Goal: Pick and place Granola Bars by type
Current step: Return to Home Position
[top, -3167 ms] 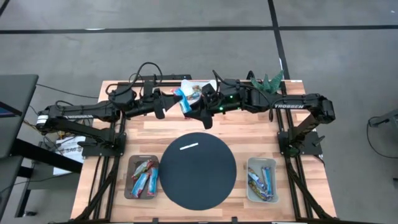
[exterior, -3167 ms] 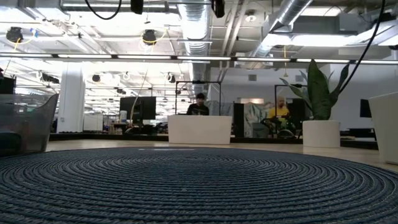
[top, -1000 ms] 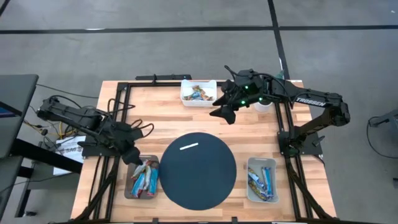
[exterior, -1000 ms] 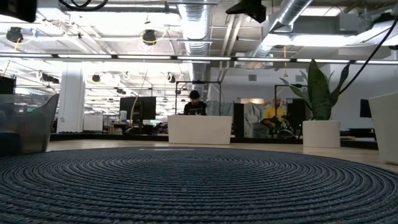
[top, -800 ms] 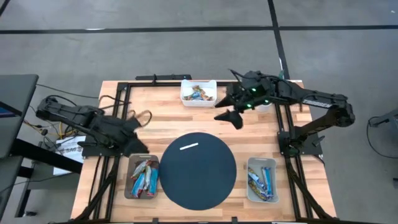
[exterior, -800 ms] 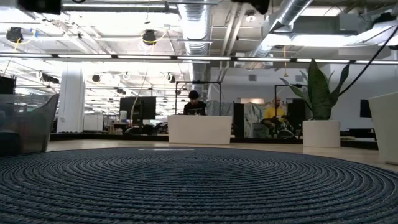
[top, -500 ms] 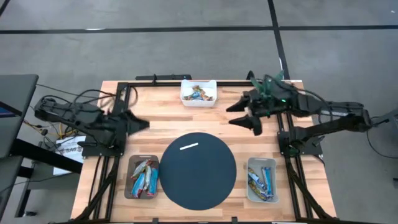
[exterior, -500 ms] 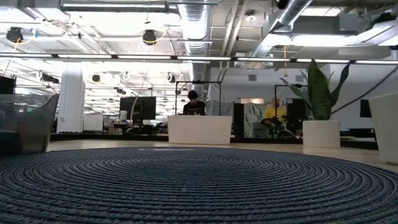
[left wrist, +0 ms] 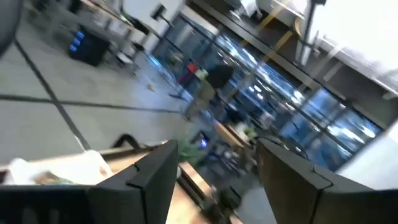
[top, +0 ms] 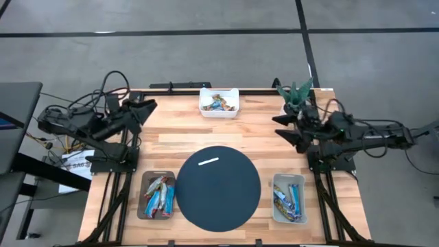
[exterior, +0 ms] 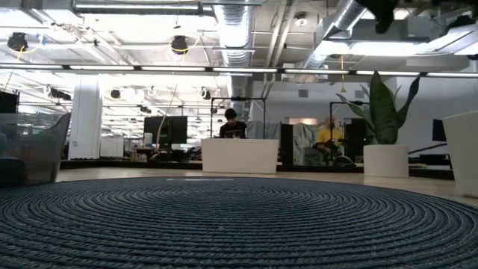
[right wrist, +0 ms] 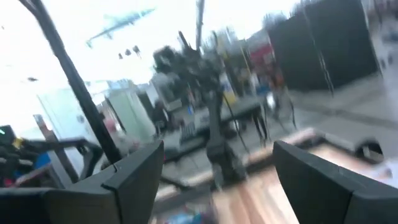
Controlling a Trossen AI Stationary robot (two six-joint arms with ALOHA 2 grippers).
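Observation:
The Granola Bars lie in three bins. Several sit in the white bin (top: 219, 101) at the far edge, several blue and reddish ones in the grey bin (top: 156, 195) at near left, and several in the grey bin (top: 289, 197) at near right. My left gripper (top: 148, 106) (left wrist: 214, 149) hangs open and empty over the table's far left corner. My right gripper (top: 281, 127) (right wrist: 217, 149) is open and empty by the right edge, beside the plant (top: 295, 92). No bar is between either pair of fingers.
A dark round disc (top: 218, 187) with a short white strip (top: 208, 161) lies in the middle near the front, between the two grey bins. Black frame rails (top: 130, 147) run along both sides. Bare wood lies between disc and white bin. People sit in the room beyond.
My left gripper has drawn back from over the near-left grey bin toward the table's far left corner, staying open. My right gripper has withdrawn from beside the white bin toward the right edge, also open. The bars in the bins have not moved.

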